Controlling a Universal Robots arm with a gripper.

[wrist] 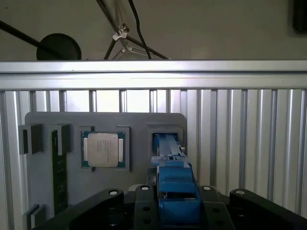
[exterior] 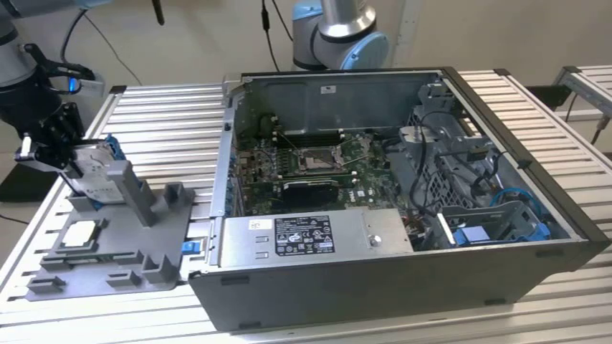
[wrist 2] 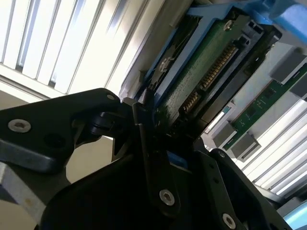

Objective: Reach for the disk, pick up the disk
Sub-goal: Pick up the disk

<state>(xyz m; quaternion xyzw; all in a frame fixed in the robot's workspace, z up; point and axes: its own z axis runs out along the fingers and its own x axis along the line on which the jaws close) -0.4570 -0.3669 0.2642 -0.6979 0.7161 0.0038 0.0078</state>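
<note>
Now the black tool (exterior: 67,166) is clamping its fingers around the upright silver-grey rectangular metal disk (exterior: 89,159), blue-bracketed, standing in the grey plastic fixture (exterior: 134,218).

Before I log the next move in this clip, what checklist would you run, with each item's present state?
1. The gripper straddles the blue bracket framing the disk: ok.
2. Gripper clamped on the disk: ok.
3. Disk upright in its slot on the grey fixture: ok, not yet lifted.
4. The processor chip lies in its own pocket, apart from the gripper: ok.
5. The open computer case stands apart from the gripper, toward the exterior view's right: ok.
</note>
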